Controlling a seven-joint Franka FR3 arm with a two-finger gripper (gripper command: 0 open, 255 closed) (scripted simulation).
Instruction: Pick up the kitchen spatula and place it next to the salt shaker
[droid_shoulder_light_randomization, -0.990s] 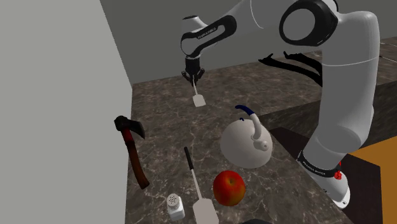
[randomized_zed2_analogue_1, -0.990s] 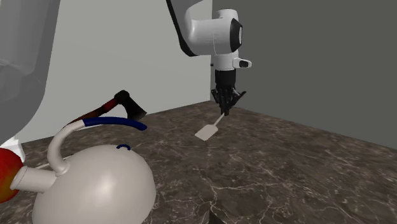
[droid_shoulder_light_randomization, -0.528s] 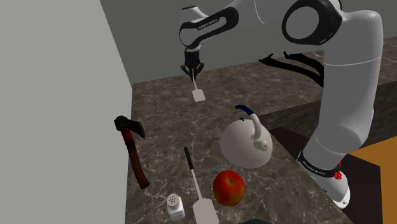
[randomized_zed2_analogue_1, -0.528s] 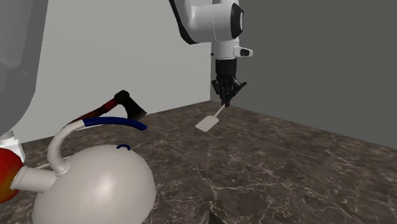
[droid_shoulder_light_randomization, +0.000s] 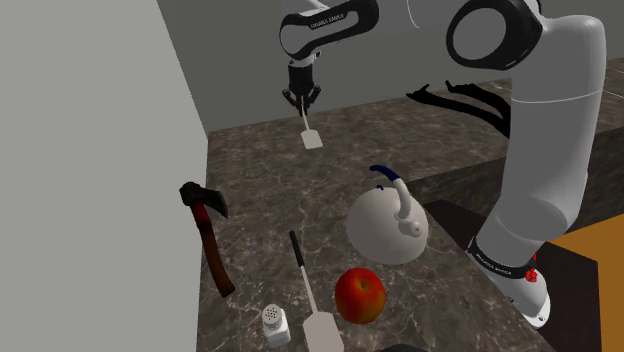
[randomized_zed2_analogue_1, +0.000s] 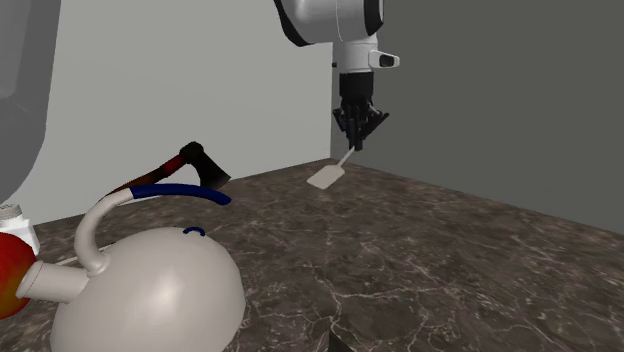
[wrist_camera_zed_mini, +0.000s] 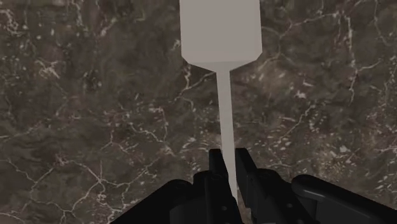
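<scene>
My gripper (droid_shoulder_light_randomization: 301, 108) hangs high over the far end of the dark marble counter (droid_shoulder_light_randomization: 260, 170), shut on the thin handle of a pale grey spatula (droid_shoulder_light_randomization: 312, 138). The spatula dangles blade down, clear of the stone, as the second exterior view also shows with the gripper (randomized_zed2_analogue_1: 352, 143) above the spatula (randomized_zed2_analogue_1: 325, 177). In the wrist view the fingers (wrist_camera_zed_mini: 216, 167) clasp the handle and the spatula's blade (wrist_camera_zed_mini: 221, 28) points away over the counter. The white salt shaker (droid_shoulder_light_randomization: 276, 325) stands at the counter's near end, far from the gripper.
A second spatula (droid_shoulder_light_randomization: 308, 293) with a black handle lies beside the salt shaker. A red apple (droid_shoulder_light_randomization: 359, 295), a white kettle (droid_shoulder_light_randomization: 388, 226) with a blue handle and a red-handled axe (droid_shoulder_light_randomization: 207, 235) occupy the near half. A grey wall (droid_shoulder_light_randomization: 90, 170) borders the shoulder view's left.
The gripper has risen steadily, carrying the spatula higher above the counter. Nothing else has moved.
</scene>
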